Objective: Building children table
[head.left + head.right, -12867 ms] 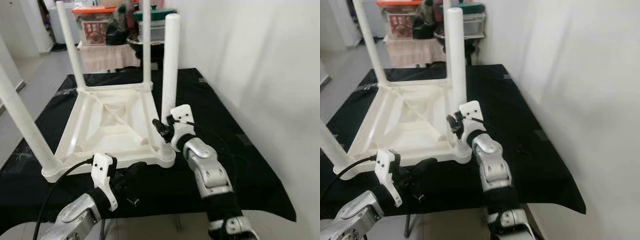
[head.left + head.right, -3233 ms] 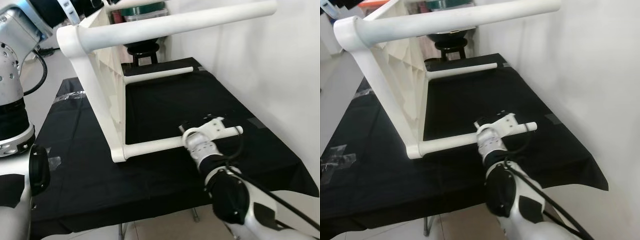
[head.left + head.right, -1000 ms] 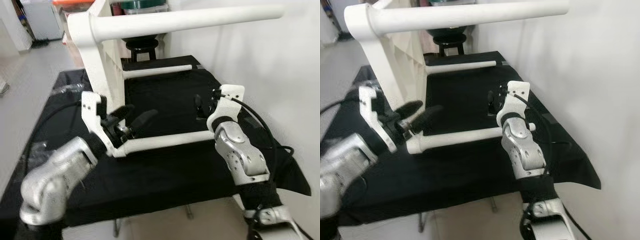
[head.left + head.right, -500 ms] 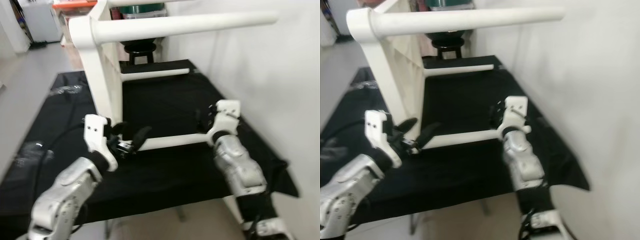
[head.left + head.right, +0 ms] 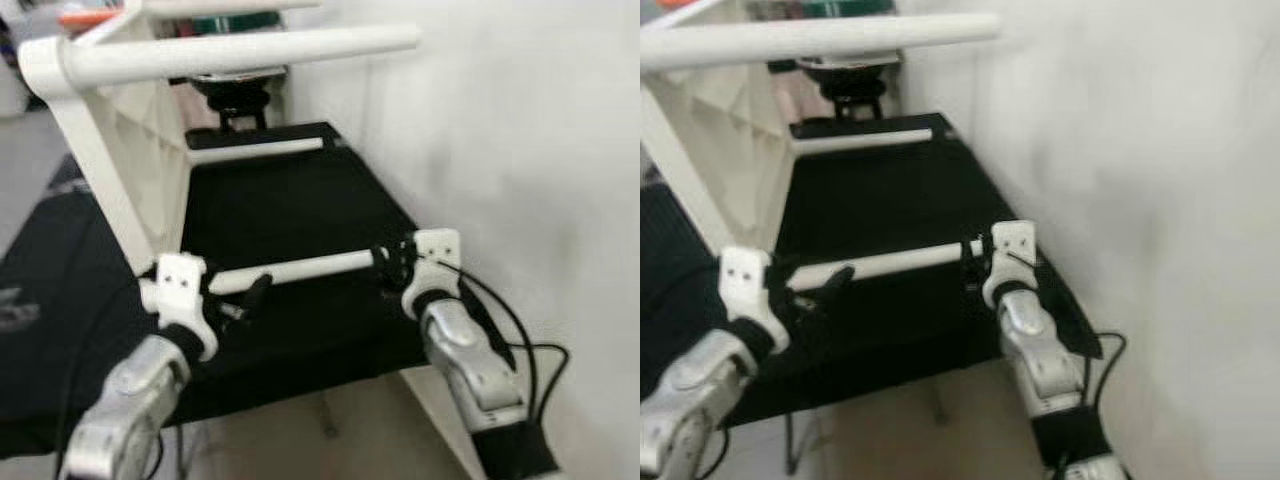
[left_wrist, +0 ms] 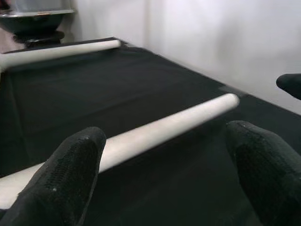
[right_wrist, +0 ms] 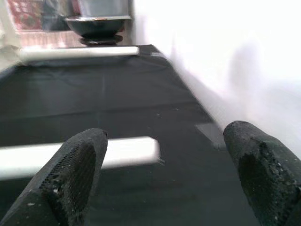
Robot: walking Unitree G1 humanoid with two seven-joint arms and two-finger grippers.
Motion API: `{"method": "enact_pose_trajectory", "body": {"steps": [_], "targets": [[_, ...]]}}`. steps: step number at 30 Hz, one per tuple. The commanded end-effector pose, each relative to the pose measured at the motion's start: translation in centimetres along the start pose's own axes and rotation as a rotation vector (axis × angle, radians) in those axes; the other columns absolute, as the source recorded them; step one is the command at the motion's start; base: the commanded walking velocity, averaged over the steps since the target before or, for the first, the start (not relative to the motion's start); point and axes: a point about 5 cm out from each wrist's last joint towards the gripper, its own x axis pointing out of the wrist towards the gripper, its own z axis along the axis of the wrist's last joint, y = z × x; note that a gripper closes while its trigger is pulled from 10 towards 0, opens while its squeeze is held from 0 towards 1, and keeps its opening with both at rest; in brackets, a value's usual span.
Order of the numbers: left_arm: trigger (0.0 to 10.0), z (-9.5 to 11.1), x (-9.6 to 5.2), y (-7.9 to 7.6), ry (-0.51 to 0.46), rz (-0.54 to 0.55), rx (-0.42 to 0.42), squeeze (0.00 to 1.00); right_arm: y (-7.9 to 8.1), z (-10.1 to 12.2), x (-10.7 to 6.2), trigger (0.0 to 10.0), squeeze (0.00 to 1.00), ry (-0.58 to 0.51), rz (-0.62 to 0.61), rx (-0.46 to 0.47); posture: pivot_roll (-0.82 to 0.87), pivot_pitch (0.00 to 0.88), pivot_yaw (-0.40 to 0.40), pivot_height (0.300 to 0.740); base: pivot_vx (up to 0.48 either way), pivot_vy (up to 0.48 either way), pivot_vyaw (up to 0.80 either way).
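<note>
- Left eye view: white children's table (image 5: 110, 150) lies tipped on its side on the black-covered surface (image 5: 290, 210), top panel to the left, legs running rightward toward the wall (image 5: 500, 150). All four legs look fitted, so assembly itself seems done; judged step is turning it upright. Near lower leg (image 5: 300, 268) lies just above the cloth. Left gripper (image 5: 248, 298) sits at that leg's root, by the corner of the top; right gripper (image 5: 392, 265) sits at its free end. One at each end suits a two-point lift and rotation.
- Right eye view: same layout. Far lower leg (image 5: 860, 138) rests on the cloth near the far edge; upper near leg (image 5: 820, 38) juts out overhead, unsupported. Table likely stays put on its two lower legs and the top's edge.
- Left wrist view: fingers (image 6: 70, 174) spread wide, the leg passing between them without contact; nothing gripped.
- Right wrist view: fingers (image 7: 75, 169) likewise parted, leg's end between them, apart from both pads. Free end is close to the wall, leaving little room to swing.
</note>
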Motion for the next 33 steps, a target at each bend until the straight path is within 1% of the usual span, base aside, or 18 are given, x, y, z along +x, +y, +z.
{"method": "enact_pose_trajectory", "body": {"steps": [1, 4, 6, 7, 9, 10, 11, 13, 18, 25, 33], "targets": [[10.0, -0.3, -0.5, 0.8, 0.01, 0.054, 0.037, 0.0, 0.3, 0.5, -0.1, 10.0, 0.0, -0.03, 0.012, 0.004, 0.01, 0.0, 0.023, 0.74, 0.0, 0.0, 0.0], [10.0, -0.8, -1.7, 1.1, -0.002, 0.098, 0.034, 0.0, 0.1, 0.0, -0.6, 10.0, 0.0, -0.02, 0.029, 0.022, 0.02, 0.0, 0.019, 0.74, 0.0, 0.0, 0.0], [10.0, -1.0, -1.9, 1.0, 0.002, 0.102, 0.037, 0.0, 0.1, -0.2, -0.8, 10.0, 0.0, -0.015, 0.035, 0.023, 0.01, 0.0, 0.017, 0.74, 0.0, 0.0, 0.0], [0.0, -1.2, -2.2, 0.8, -0.005, 0.099, 0.042, 0.0, 0.1, -0.5, -1.1, 10.0, 0.0, -0.009, 0.044, 0.031, 0.01, 0.0, 0.017, 0.74, 0.0, 0.0, 0.0], [0.0, -1.3, -2.2, 0.7, -0.009, 0.101, 0.045, 0.0, 0.1, -0.5, -1.3, 10.0, 0.0, -0.013, 0.051, 0.042, 0.01, 0.0, 0.017, 0.74, 0.0, 0.0, 0.0], [0.0, -1.3, -2.2, 0.7, -0.014, 0.103, 0.045, 0.0, 0.0, -0.6, -1.3, 8.7, 0.0, -0.014, 0.053, 0.044, 0.01, 0.0, 0.017, 0.74, 0.0, 0.0, 0.0], [0.0, -1.3, -2.2, 0.7, -0.014, 0.103, 0.045, 0.0, 0.0, -0.6, -1.3, 8.7, 0.0, -0.014, 0.053, 0.044, 0.01, 0.0, 0.017, 0.74, 0.0, 0.0, 0.0], [0.0, -1.3, -2.0, 0.8, -0.027, 0.12, 0.045, 0.0, 0.1, -0.6, -1.2, 10.0, 0.0, -0.012, 0.054, 0.04, 0.01, 0.0, 0.019, 0.74, 0.0, 0.0, 0.0], [0.0, -1.4, -1.8, 0.9, -0.036, 0.128, 0.05, 0.0, 0.2, -0.8, -1.0, 10.0, 0.0, -0.002, 0.066, 0.039, 0.01, 0.0, 0.021, 0.74, 0.0, 0.0, 0.0], [0.0, -1.6, -1.6, 1.3, -0.044, 0.15, 0.045, 0.0, 0.2, -0.6, -0.5, 10.0, 0.0, -0.008, 0.069, 0.048, 0.01, 0.0, 0.021, 0.74, 0.0, 0.0, 0.0], [0.0, -1.5, -1.5, 1.5, -0.055, 0.159, 0.052, 0.0, 0.3, -0.2, 0.1, 10.0, 0.0, -0.037, 0.07, 0.01, 0.01, 0.0, 0.028, 0.74, 0.0, 0.0, 0.0]]}}
